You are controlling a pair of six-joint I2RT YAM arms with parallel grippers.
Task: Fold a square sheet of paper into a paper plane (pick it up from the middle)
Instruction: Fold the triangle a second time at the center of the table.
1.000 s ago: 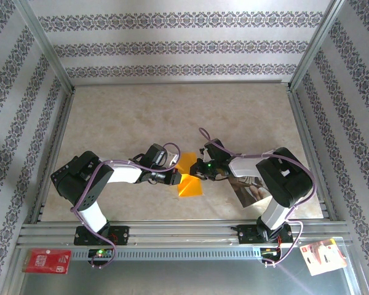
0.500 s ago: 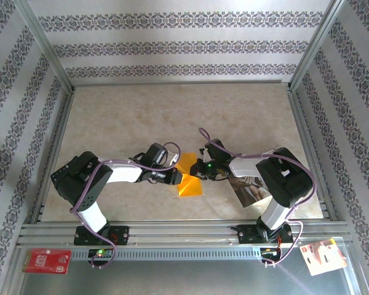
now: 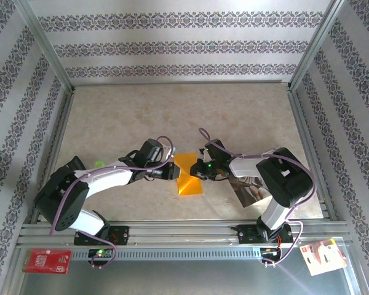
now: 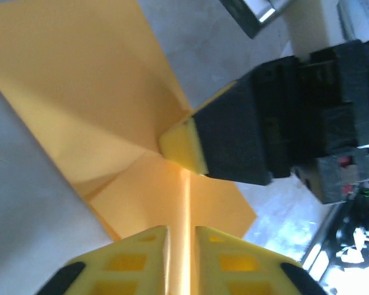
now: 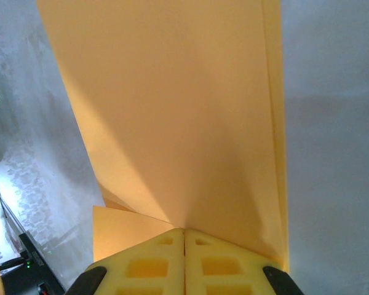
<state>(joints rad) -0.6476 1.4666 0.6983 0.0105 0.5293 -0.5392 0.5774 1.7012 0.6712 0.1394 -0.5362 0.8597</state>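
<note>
The square sheet of paper point(image 3: 189, 184), bright orange and partly folded, sits mid-table between both grippers. Its upper flap is lifted off the table and its lower part lies flat. My left gripper point(image 3: 176, 174) reaches in from the left, and in the left wrist view its yellow fingers point(image 4: 135, 258) are closing on a raised crease of the paper point(image 4: 86, 92). My right gripper point(image 3: 200, 174) comes from the right and is shut on the paper's opposite edge. In the right wrist view its closed jaws point(image 5: 184, 236) hold the orange sheet point(image 5: 172, 110), which fans away from them. The right gripper's pad point(image 4: 184, 146) shows pressing into the fold.
A glossy photo sheet point(image 3: 249, 187) lies under the right arm near the table's right edge. A red card point(image 3: 46, 261) rests on the front rail at left and a white-red packet point(image 3: 323, 255) at right. Metal frame rails border the marble table point(image 3: 172, 117).
The left arm has stretched out, its elbow swinging left and down, while its gripper stays at the paper. The paper's upper flap looks about the same as before. The right arm holds still.
</note>
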